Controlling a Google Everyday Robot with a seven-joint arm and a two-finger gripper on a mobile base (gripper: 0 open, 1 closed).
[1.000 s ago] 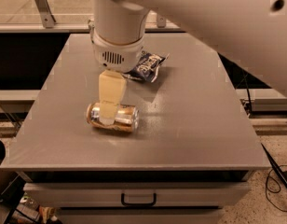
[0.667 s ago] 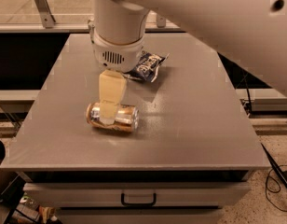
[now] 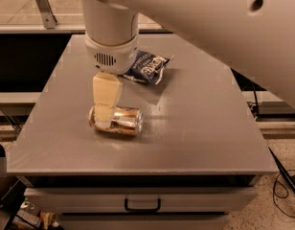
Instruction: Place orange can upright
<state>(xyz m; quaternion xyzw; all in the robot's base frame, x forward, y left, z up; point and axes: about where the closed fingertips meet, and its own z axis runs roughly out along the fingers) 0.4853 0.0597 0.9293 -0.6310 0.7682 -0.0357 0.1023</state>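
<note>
The orange can (image 3: 119,120) lies on its side on the grey table (image 3: 195,128), left of the middle, with its long axis running left to right. It is shiny orange-gold. My gripper (image 3: 104,118) comes straight down from the white wrist (image 3: 111,47) and sits at the can's left end, its cream part overlapping the can's front. The far side of the gripper is hidden behind the can and the wrist.
A dark blue chip bag with white lettering (image 3: 148,67) lies on the table behind and to the right of the can. The white arm (image 3: 224,28) spans the upper right. A drawer with a handle (image 3: 142,206) sits under the table's front edge.
</note>
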